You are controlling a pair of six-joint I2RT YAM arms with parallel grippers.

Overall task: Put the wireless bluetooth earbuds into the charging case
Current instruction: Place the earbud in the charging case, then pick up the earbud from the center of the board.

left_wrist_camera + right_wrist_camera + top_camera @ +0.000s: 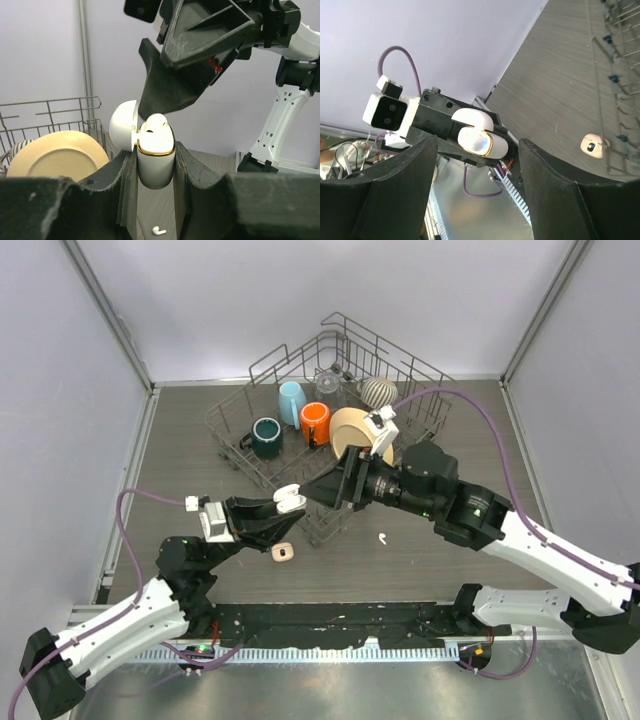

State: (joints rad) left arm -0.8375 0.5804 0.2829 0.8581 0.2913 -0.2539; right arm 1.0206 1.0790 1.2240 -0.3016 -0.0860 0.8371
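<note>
My left gripper (280,508) is shut on the white charging case (289,500) and holds it upright above the table, lid open. In the left wrist view the gold-rimmed case (156,162) sits between my fingers with one earbud (156,122) resting in its mouth. My right gripper (318,490) is open and empty, its fingers (167,95) just above the case. The right wrist view looks down on the case (482,140) between the spread fingers. A second earbud (382,537) lies loose on the table, also visible in the left wrist view (159,231).
A wire dish rack (262,365) at the back holds a dark green mug (266,435), a blue mug (291,400), an orange mug (316,422) and a cream plate (352,430). A small beige round object (283,553) lies on the table below the case.
</note>
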